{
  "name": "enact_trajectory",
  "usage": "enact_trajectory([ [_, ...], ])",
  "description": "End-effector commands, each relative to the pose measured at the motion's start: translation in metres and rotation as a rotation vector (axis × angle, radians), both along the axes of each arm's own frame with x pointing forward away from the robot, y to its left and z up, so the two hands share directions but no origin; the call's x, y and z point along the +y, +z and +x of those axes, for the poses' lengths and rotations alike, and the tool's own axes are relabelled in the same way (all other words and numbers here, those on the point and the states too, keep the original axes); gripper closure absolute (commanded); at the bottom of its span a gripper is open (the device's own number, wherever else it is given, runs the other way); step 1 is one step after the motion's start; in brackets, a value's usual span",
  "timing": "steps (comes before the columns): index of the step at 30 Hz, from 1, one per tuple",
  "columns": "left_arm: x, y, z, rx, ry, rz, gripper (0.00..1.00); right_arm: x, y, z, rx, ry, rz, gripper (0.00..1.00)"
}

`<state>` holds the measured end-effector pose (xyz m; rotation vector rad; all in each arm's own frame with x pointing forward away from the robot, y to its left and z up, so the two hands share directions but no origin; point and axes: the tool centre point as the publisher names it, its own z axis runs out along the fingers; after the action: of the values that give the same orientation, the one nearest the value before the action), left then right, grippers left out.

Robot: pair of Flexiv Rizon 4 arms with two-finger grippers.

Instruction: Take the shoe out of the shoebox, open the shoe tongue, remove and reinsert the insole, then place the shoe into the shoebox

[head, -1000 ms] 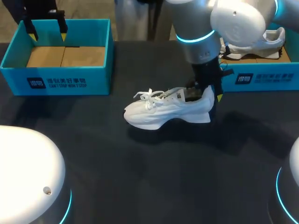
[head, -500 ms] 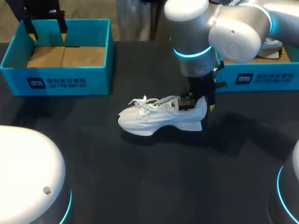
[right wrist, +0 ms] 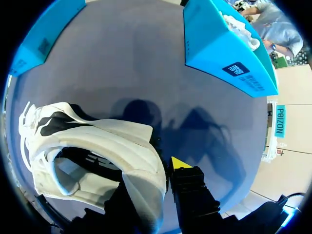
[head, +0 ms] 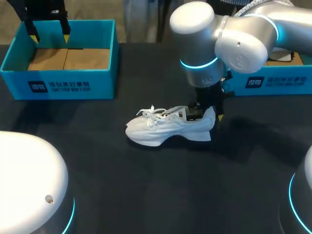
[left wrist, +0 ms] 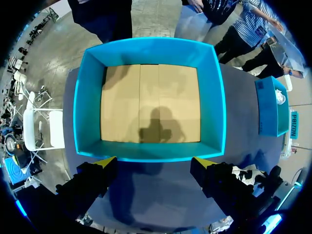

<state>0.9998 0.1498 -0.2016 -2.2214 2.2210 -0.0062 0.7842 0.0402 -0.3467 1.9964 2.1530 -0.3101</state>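
Head view: R hand point(head: 208, 114) pointing down, clamps shoe point(head: 163, 129) heel; L hand point(head: 48, 35) spread over shoebox point(head: 105, 83).

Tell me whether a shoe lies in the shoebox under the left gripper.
No, the shoebox under the left gripper shows only its bare cardboard floor.

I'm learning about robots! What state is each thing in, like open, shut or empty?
shoe: upright, heel gripped.
left shoebox: open, empty.
right shoebox: open, something white inside.
left gripper: open, above left shoebox.
right gripper: shut on shoe's heel.
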Motion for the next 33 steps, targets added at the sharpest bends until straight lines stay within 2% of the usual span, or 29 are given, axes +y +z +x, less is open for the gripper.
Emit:
enact_trajectory([
  [1, 0.000, 0.001, 0.000, 0.001, 0.000, 0.001, 0.00, 0.000, -0.001, 0.001, 0.003, -0.007, -0.001, 1.00],
  [7, 0.000, 0.001, 0.000, 0.001, 0.000, 0.001, 0.00, -0.002, -0.006, 0.000, -0.004, -0.023, 0.006, 1.00],
  [20, 0.000, 0.001, 0.000, 0.001, 0.000, 0.001, 0.00, -0.001, -0.019, 0.007, -0.063, -0.009, -0.009, 1.00],
  [21, 0.000, 0.001, 0.000, 0.001, 0.000, 0.001, 0.00, -0.001, -0.019, 0.007, -0.062, -0.009, -0.009, 0.85],
  [22, 0.000, 0.001, 0.000, 0.001, 0.000, 0.001, 0.00, -0.001, -0.018, 0.008, -0.057, -0.010, -0.005, 0.58],
  [23, 0.000, 0.001, 0.000, 0.001, 0.000, 0.001, 0.00, -0.001, -0.015, 0.007, -0.056, -0.010, -0.004, 0.05],
  [24, 0.000, 0.001, 0.000, 0.001, 0.000, 0.001, 0.00, -0.002, -0.012, 0.006, -0.056, -0.010, -0.004, 0.00],
  [33, 0.000, 0.001, 0.000, 0.001, 0.000, 0.001, 0.00, 0.002, 0.025, -0.005, -0.071, 0.059, 0.031, 0.00],
])
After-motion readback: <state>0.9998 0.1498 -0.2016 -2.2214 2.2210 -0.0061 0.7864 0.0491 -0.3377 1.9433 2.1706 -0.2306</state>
